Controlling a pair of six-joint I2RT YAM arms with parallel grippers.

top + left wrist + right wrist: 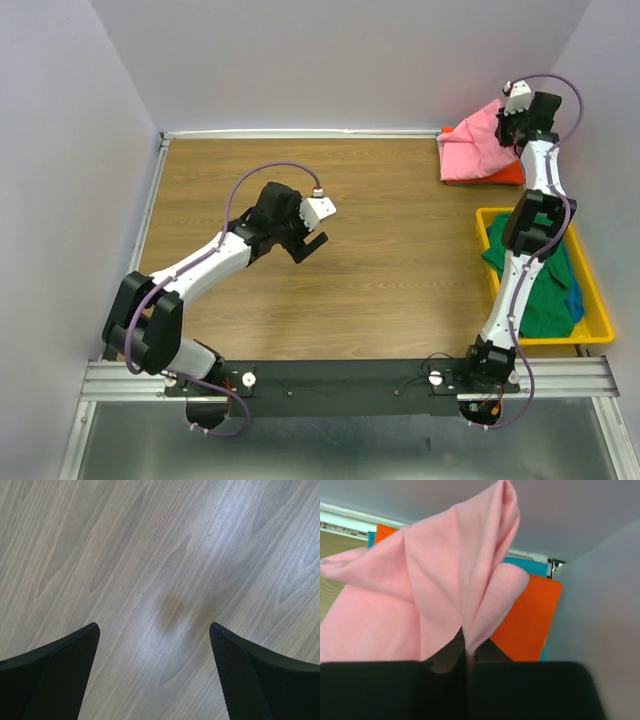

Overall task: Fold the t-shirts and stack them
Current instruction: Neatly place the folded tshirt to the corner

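Showing only wrist-side, right pincer (467, 652) clamps the pink t-shirt (445, 580).

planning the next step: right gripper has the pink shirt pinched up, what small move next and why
Probably lower the right gripper so the pink t-shirt settles flat on the orange t-shirt: its pinched fold stands raised and bunched.

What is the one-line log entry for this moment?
left gripper: open, over table | right gripper: shut on pink t-shirt, fold raised above orange t-shirt | yellow bin: green t-shirt heaped inside
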